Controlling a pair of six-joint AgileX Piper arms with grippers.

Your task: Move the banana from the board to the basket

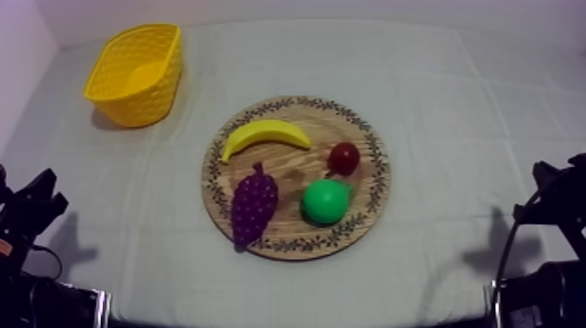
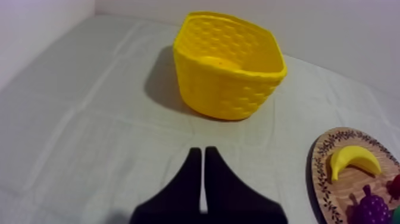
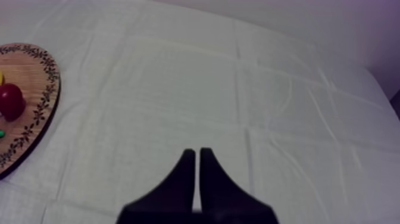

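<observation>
A yellow banana (image 1: 264, 135) lies on the upper left part of the round wooden board (image 1: 373, 144) in the middle of the table. The yellow basket (image 1: 137, 72) stands upright at the far left, with nothing showing inside it. My left gripper (image 1: 44, 196) is raised at the left edge, well short of the board. In the left wrist view its fingers lie together as a narrow wedge (image 2: 199, 156), shut on nothing, with the basket (image 2: 229, 65) beyond it and the banana (image 2: 353, 161) off to the side. My right gripper (image 3: 197, 156) is likewise shut over bare cloth, at the right edge (image 1: 551, 179).
On the board also lie a purple bunch of grapes (image 1: 253, 202), a green round fruit (image 1: 326, 201) and a small red fruit (image 1: 344, 158). Bare cloth surrounds the board on all sides, with a wide strip between board and basket.
</observation>
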